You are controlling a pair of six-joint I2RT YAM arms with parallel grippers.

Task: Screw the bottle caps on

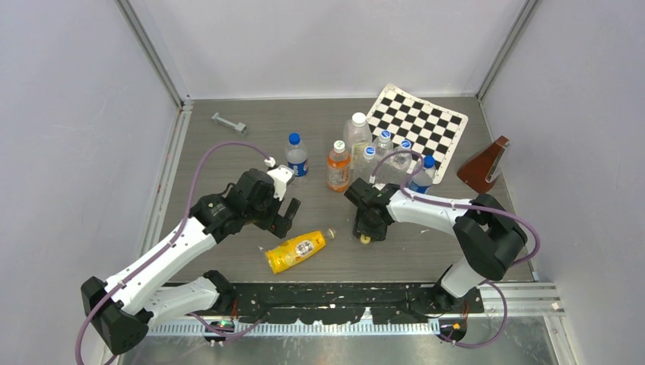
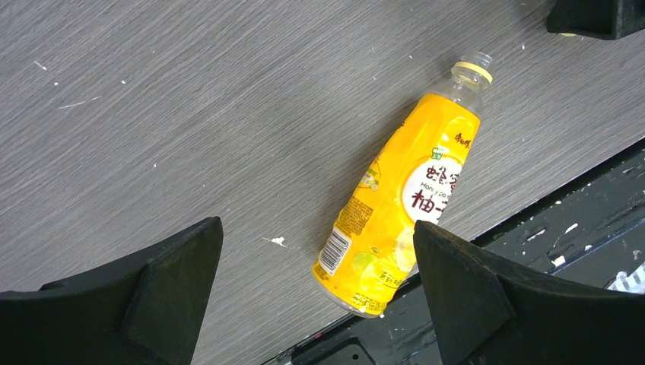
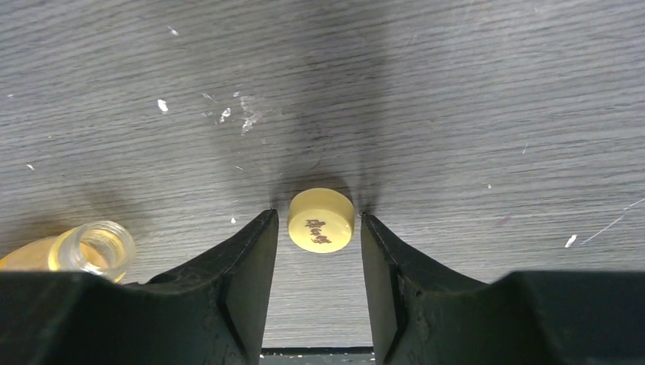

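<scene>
1. Grey wood-grain tabletop [image 1: 228,160] appears in every view. It is flecked with white specks and has pale walls [image 1: 76,114] around it.
2. We read most on the yellow juice bottle [image 2: 403,205], which lies on its side near the table's front edge. It shows dark red Chinese characters on a white oval, Latin letters starting "Hon", small red characters by the shoulder and a barcode near the base. Its mouth is uncapped above a yellow ring.
3. We see the yellow cap [image 3: 321,220] lying flat on the table, near the bottle's mouth but apart from it. The dark red print on its top is too small to read.
4. The right gripper [image 3: 318,219] sits low over the cap with its fingers narrow, one on each side. A sliver of table shows on both sides, so nothing is pinched.
5. The left gripper [image 2: 317,226] hovers above the juice bottle, fingers wide and holding nothing. One finger cuts off the label's right edge.
6. Farther back, a small blue-labelled bottle [image 1: 297,161] stands upright with a blue cap [image 1: 294,138] on it. We cannot make out its brand.
7. Clear bottles [image 1: 384,148] cluster beside a checkerboard sheet [image 1: 422,122], partly hidden by the right arm's cable.
</scene>
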